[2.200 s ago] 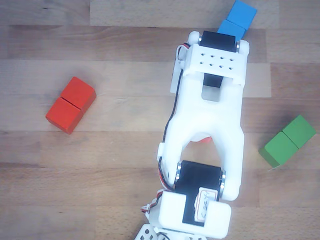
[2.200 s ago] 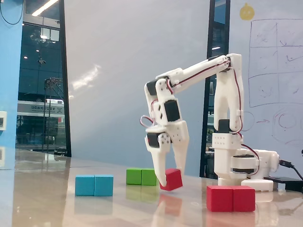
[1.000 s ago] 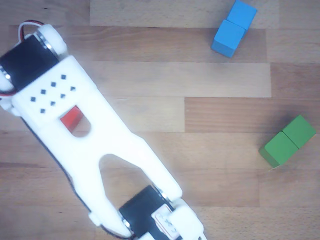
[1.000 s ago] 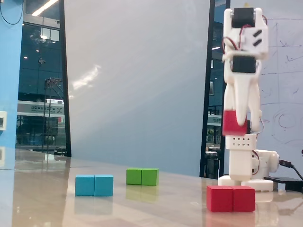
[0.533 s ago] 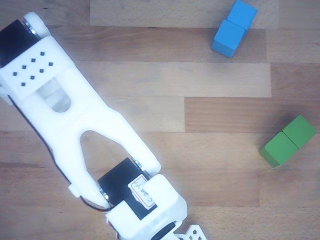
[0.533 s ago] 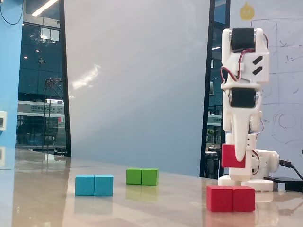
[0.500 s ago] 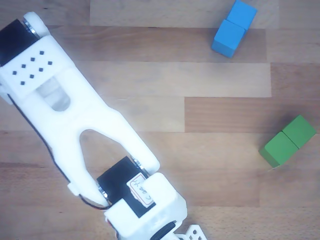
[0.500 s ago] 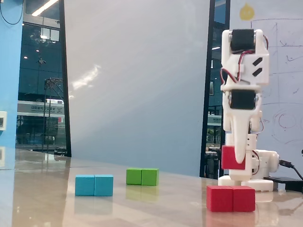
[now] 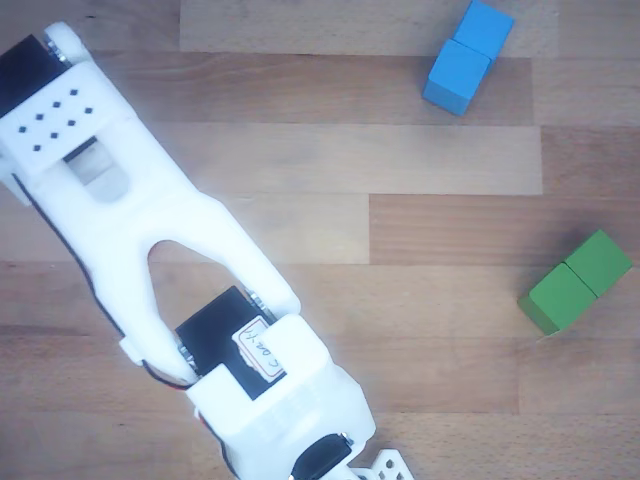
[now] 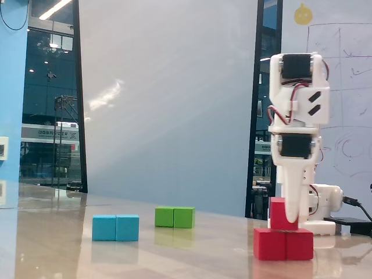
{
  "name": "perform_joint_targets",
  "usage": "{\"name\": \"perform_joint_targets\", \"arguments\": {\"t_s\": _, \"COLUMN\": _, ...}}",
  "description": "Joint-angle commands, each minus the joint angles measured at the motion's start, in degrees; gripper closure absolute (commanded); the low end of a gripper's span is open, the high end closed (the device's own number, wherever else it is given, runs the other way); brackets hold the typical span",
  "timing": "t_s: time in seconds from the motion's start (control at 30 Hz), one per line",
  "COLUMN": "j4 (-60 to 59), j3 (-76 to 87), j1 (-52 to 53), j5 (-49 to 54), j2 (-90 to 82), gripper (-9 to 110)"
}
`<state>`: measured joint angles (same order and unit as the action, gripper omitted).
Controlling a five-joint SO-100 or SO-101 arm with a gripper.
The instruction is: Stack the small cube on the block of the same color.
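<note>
Now you're at the placing step — the gripper [image 10: 289, 218] is clamped on the small cube [image 10: 278, 214], which sits on the red block [image 10: 283, 244] near its middle, so part the jaws and lift straight up.

Fixed view: small cube [image 10: 279, 214] sits on top of the two-cube block [image 10: 283, 244], roughly over its middle seam, gripper [image 10: 289, 218] pointing straight down around it (cube between the fingers). Second block [image 10: 115, 227] far left, third block [image 10: 174, 217] behind and between. Other view: arm [image 9: 150, 230] covers the left side, hiding the stack; one block [image 9: 467, 56] top right, another [image 9: 575, 281] lower right, well apart
</note>
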<state>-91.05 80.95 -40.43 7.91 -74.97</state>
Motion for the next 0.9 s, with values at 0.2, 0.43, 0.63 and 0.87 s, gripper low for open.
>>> {"name": "perform_joint_targets", "arguments": {"t_s": 0.2, "j4": 0.26, "j3": -5.8, "j1": 1.67, "j5": 0.26, "j2": -1.58, "gripper": 92}}
{"name": "perform_joint_targets", "arguments": {"t_s": 0.43, "j4": 0.0, "j3": -5.71, "j1": 1.58, "j5": 0.26, "j2": -1.41, "gripper": 92}}
{"name": "perform_joint_targets", "arguments": {"t_s": 0.63, "j4": -0.18, "j3": -5.71, "j1": 1.14, "j5": 0.26, "j2": -1.32, "gripper": 92}}
{"name": "perform_joint_targets", "arguments": {"t_s": 0.87, "j4": 0.0, "j3": -4.66, "j1": 0.88, "j5": 0.26, "j2": -1.32, "gripper": 92}}
